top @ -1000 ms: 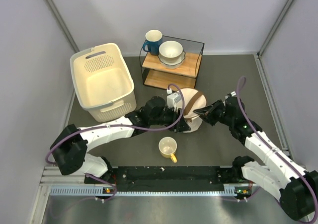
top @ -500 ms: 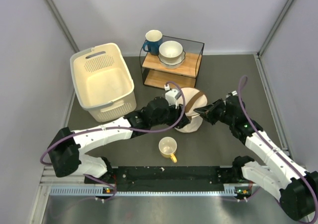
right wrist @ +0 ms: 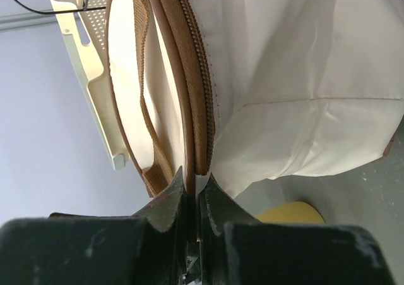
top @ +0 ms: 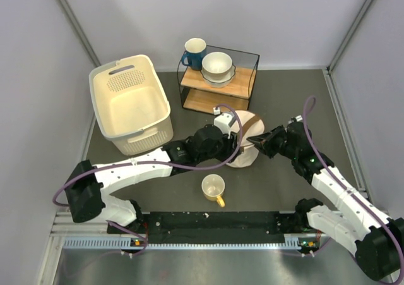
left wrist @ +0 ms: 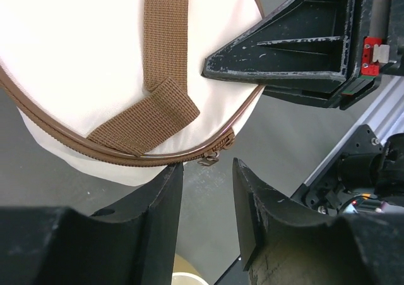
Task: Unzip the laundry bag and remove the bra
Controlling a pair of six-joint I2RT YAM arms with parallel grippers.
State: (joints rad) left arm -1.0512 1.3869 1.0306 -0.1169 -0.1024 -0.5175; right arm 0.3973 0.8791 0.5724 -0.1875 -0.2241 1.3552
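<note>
Left wrist view: left pincer (left wrist: 206,170) was partly open with nothing between the fingers. The zip pull (left wrist: 212,159) sat at its 12 o'clock, just beyond the tips and lined up with the gap. It hung off the brown zip at the near edge of the laundry bag (left wrist: 76,64). The zip curved along the lid rim, roughly 9 to 3 o'clock across that frame.

My read: a short straight advance would put the pull between the fingers, then drag along the rim.

Right pincer (right wrist: 192,185) was narrow, clamped on the bag's brown rim seam. It looked like the anchor hand.

In the top view the bag sat tilted mid-desk (top: 284,102), with the left pincer at its 9 o'clock and the right at its 3. The left arm was the one facing the pull.

Where it showed, the zip looked closed. The bra was not in view, presumably inside.
</note>
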